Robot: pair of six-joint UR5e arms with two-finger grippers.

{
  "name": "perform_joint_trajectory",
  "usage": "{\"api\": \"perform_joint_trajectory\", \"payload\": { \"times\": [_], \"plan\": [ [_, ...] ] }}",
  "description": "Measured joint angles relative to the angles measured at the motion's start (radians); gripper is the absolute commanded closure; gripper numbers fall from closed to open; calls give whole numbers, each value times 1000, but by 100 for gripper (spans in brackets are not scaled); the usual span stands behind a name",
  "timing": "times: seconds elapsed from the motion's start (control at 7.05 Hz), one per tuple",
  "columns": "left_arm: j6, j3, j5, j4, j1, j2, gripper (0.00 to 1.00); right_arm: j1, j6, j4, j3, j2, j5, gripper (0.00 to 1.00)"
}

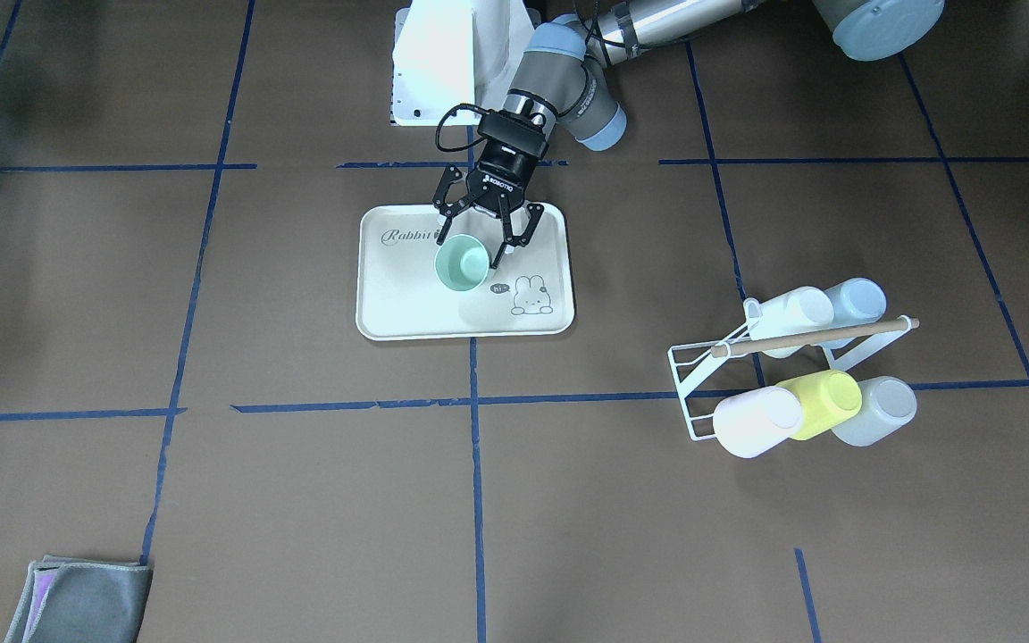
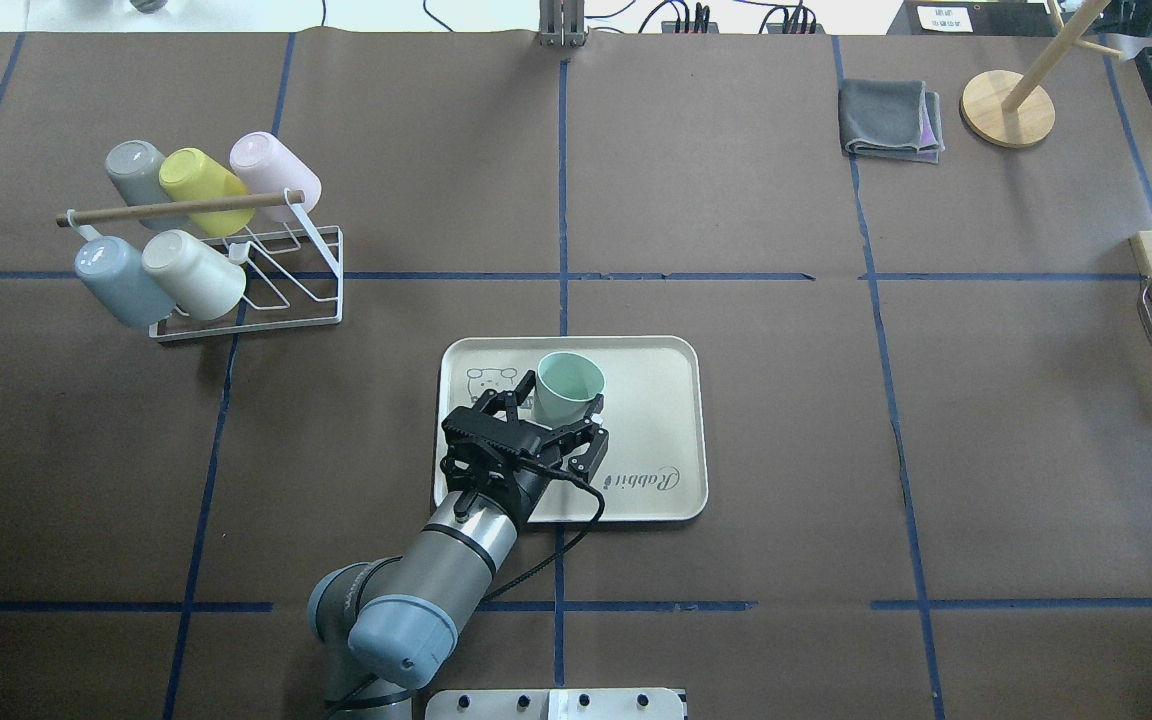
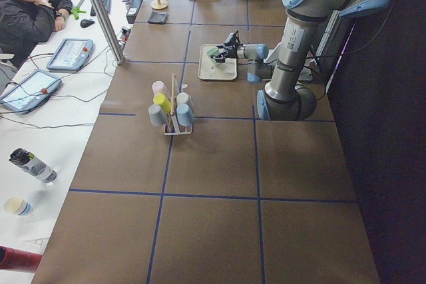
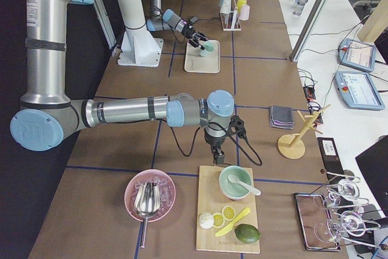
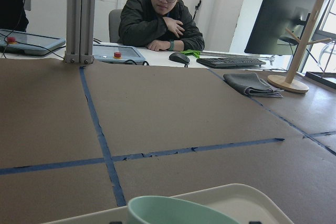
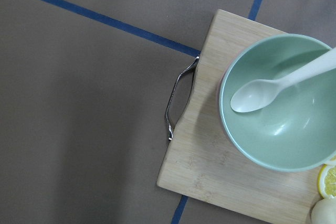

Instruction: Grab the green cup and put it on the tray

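Upper centre: the green cup point(image 1: 462, 263) leans at a slant on the tray point(image 1: 407, 308), flanked by the left gripper point(image 1: 472, 251), jaws wide; withdrawal is best made backward.

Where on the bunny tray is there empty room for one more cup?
The cream rectangular tray is bare between the pale mint-green cup, the "Rabbit" writing and the short rim beyond. It is crowded around the cup, where the left gripper straddles it beside the rabbit drawing.
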Motion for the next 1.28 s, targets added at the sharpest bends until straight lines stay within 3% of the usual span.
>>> {"api": "perform_joint_trajectory", "payload": {
  "times": [0.43, 1.28],
  "plan": [
    [41, -11, -29, -92, 1, 51, 1, 0, 1, 1, 3, 0, 0, 1],
    [83, -136, -105, -96, -12, 55, 1, 0, 4, 2, 6, 2, 0, 1]
  ]
}}
